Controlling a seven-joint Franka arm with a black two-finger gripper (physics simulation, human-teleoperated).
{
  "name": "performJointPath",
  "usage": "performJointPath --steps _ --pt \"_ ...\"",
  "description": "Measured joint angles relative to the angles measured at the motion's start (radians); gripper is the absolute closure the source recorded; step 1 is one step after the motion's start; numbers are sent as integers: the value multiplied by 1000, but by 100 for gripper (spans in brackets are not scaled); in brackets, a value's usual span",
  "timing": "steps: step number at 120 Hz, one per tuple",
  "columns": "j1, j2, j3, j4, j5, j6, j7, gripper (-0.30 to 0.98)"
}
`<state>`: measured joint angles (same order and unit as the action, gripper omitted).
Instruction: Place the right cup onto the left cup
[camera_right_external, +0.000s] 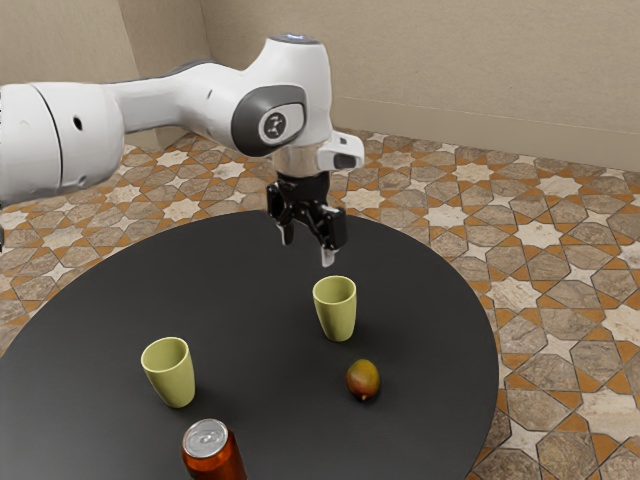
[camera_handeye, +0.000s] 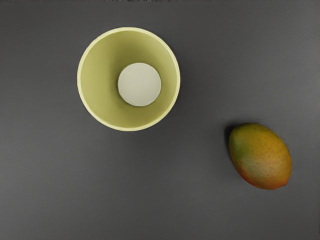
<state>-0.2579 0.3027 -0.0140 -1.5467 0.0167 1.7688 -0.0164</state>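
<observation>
My gripper (camera_right_external: 307, 247) hangs above the table with its two fingers apart, open, and nothing between them. Below it and a little toward the exterior view's right stands a yellow-green cup (camera_right_external: 337, 312), upright and separate from the fingers. A matching cup (camera_right_external: 172, 376) stands upright nearer the exterior view's lower left. From above, the wrist view looks into the cup (camera_handeye: 100, 85) beside the mango, with its pale inner bottom visible.
A mango (camera_right_external: 363, 379) (camera_handeye: 260, 156) lies close to the cup under my hand. An orange-red can (camera_right_external: 214, 460) stands near the other cup, at the exterior view's lower edge. Both rest on the round black table (camera_right_external: 260, 300).
</observation>
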Motion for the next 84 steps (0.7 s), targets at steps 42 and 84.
performJointPath --steps 42,84 --pt "-16 81 -15 0 -27 80 -4 7" --pt "-27 151 -13 39 -48 109 -7 14"
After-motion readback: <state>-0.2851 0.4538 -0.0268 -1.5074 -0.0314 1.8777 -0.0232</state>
